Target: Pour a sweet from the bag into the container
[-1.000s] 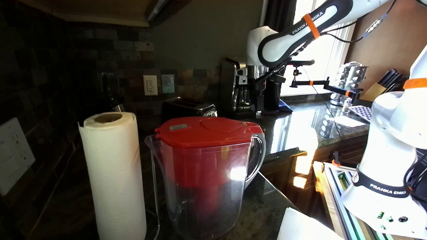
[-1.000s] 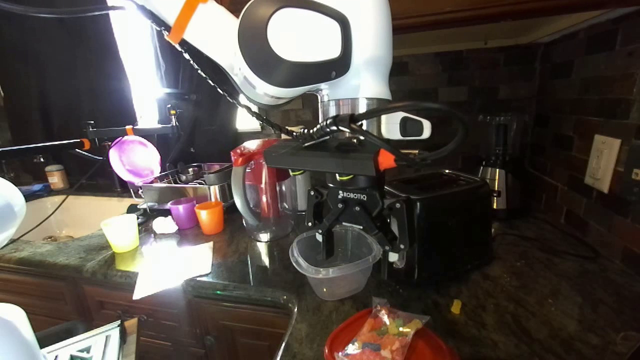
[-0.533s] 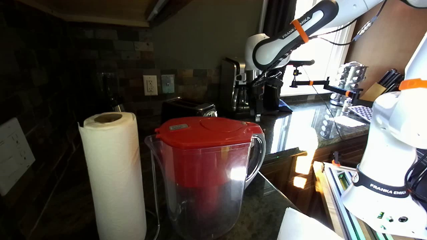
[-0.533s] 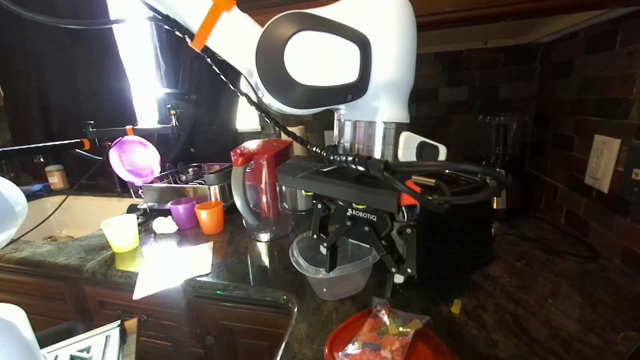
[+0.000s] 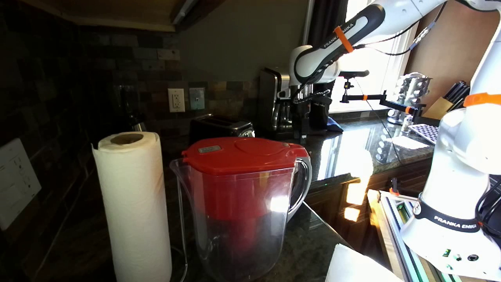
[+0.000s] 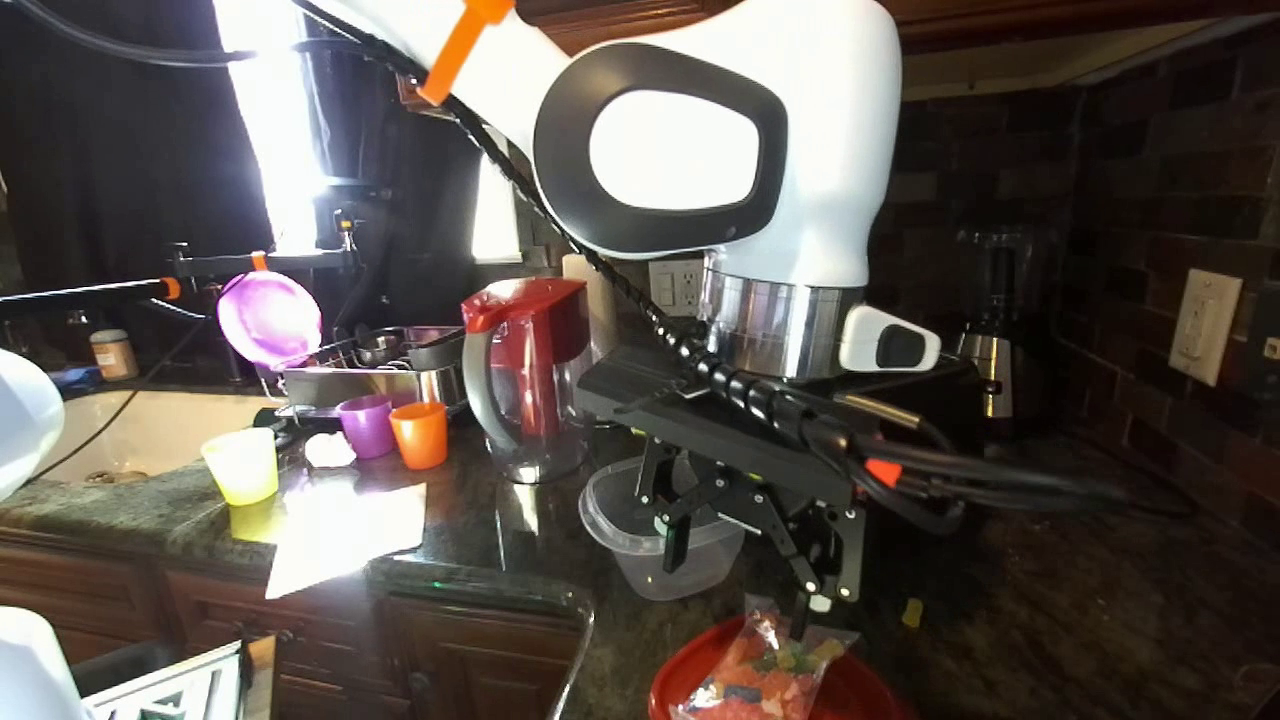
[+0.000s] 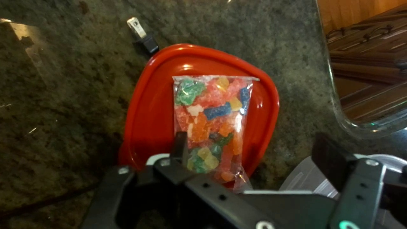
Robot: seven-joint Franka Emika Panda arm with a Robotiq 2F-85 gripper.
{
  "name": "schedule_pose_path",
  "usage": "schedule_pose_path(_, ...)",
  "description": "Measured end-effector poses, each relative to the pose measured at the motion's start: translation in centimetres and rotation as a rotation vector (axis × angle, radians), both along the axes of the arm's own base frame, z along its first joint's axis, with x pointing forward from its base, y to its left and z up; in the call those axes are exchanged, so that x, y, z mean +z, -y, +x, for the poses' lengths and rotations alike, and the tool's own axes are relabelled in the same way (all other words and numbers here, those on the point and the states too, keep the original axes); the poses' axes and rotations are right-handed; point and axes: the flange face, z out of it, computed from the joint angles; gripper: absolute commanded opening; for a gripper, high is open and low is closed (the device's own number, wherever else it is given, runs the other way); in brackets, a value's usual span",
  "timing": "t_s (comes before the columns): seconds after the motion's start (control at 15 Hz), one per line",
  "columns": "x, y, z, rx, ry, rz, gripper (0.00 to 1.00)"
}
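A flat clear plastic bag (image 7: 210, 124) of multicoloured sweets (image 7: 199, 128) is lying on a rounded red plastic tray (image 7: 152, 117); a clear plastic container (image 6: 660, 565) is standing near, presumably awaiting the pour. The jaws are hanging wide apart, gripping nothing, probably for straddling the bag. A black band (image 5: 446, 222) on the white robot arm (image 5: 454, 168) is reading "FRANKA EMIKA".

– Wrist cam?
– Close above the bag (image 7: 216, 127), facing down
– Ext. cams?
– Approx. opposed: pitcher (image 5: 240, 207) v. near in an exterior view, arm (image 6: 690, 150) close in an exterior view; pitcher & arm in both exterior views
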Motion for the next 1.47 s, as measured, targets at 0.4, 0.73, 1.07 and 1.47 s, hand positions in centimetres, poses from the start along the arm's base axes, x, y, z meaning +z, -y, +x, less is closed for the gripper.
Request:
schedule_pose_path(0.4,-1.0,1.3,-0.1,0.001,0.002,0.009,1.0)
schedule_pose_path(0.73,-2.0,1.9,0.1,-0.012,0.018,0.012,1.0)
schedule_pose_path(1.07,-3.4,2.4,0.5,-0.048,0.045,0.043,1.0)
schedule_pose_path(1.47,-4.8,2.9,1.4,-0.088,0.065,0.079,0.99)
